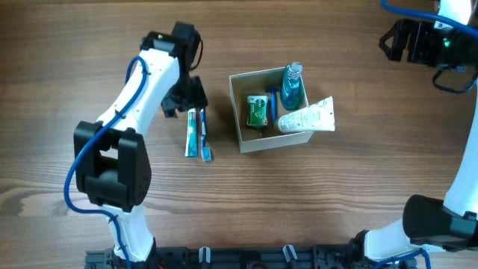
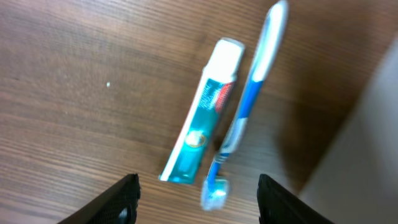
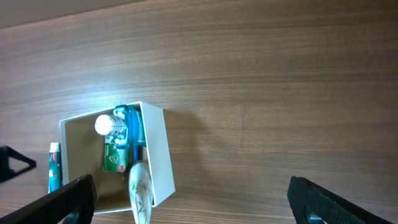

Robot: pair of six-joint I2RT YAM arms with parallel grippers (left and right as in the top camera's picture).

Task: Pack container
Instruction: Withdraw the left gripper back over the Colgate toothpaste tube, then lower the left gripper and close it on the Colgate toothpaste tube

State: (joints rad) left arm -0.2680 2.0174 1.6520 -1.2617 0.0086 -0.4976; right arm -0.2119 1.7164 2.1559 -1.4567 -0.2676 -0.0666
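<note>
The container [image 1: 275,140] sat central on the counter [image 1: 336,209], partly filled. The left gripper [image 2: 198,196] hung over the toothpaste tube [image 2: 202,118] and toothbrush [image 2: 249,106], which lay side by side, its fingers released; clenching might snag both. The right gripper [image 3: 202,199] was released and empty.

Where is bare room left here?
Inside the container, only the strip between its left wall and the green packet; bottle and white tube crowd the right. The table in front is open; the gap beside the toothbrush is narrow.
</note>
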